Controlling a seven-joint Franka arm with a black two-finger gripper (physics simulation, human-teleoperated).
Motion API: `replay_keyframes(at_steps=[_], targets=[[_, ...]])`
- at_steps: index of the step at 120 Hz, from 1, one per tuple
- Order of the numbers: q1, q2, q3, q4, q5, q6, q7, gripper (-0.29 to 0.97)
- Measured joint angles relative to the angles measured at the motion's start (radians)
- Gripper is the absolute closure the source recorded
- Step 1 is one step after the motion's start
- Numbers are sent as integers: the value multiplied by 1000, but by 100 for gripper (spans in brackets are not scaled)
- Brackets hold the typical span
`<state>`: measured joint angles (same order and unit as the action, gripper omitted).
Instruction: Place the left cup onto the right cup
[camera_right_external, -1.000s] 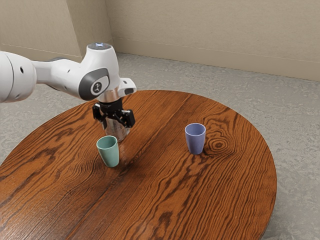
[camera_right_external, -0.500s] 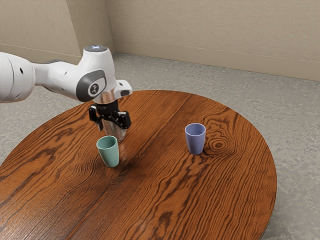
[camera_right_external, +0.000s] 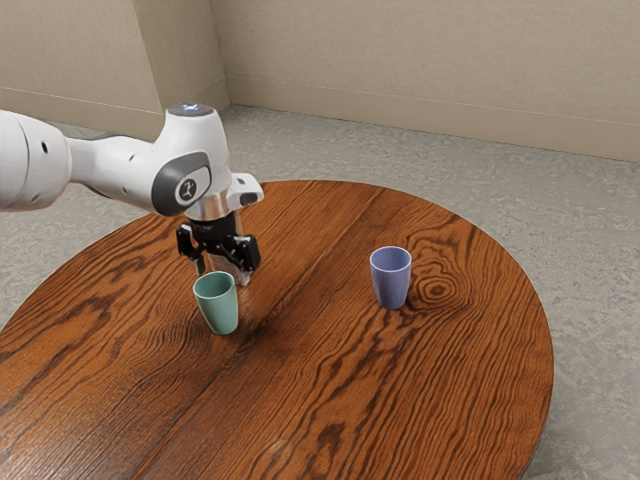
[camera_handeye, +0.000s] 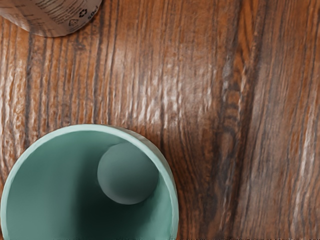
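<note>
Table (camera_right_external: 400, 400): round, wood, both cups upright on it, well apart. Arm (camera_right_external: 100, 165) comes in from the exterior view's left, hand pointing straight down so the jaws can straddle a rim. Gripper (camera_right_external: 221, 268) hovers just over green cup (camera_right_external: 216, 303), jaws spread, holding nothing; pre-grasp, I'd say. Wrist view looks down into that cup, near the hand. Blue cup (camera_right_external: 390, 276), mouth up, is the target. Labelled can (camera_handeye: 50, 15) sits near green cup: watch finger clearance.
</note>
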<state>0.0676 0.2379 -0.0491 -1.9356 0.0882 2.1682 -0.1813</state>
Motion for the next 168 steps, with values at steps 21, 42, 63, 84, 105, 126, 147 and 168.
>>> replay_keyframes(at_steps=[21, 42, 63, 84, 105, 126, 147, 168], targets=[[0, -5, 0, -11, -1, 6, 1, 0], [0, 8, 0, -13, -2, 20, 1, 0], [0, 29, 0, -3, -1, 43, 3, 0], [1, 53, 0, -2, 0, 67, 6, 0], [1, 71, 0, -2, 0, 84, 7, 1], [1, 85, -2, -3, -1, 102, 8, 11], [0, 89, -3, -3, 0, 114, 9, 33], [0, 88, -2, -3, 1, 118, 11, 57]])
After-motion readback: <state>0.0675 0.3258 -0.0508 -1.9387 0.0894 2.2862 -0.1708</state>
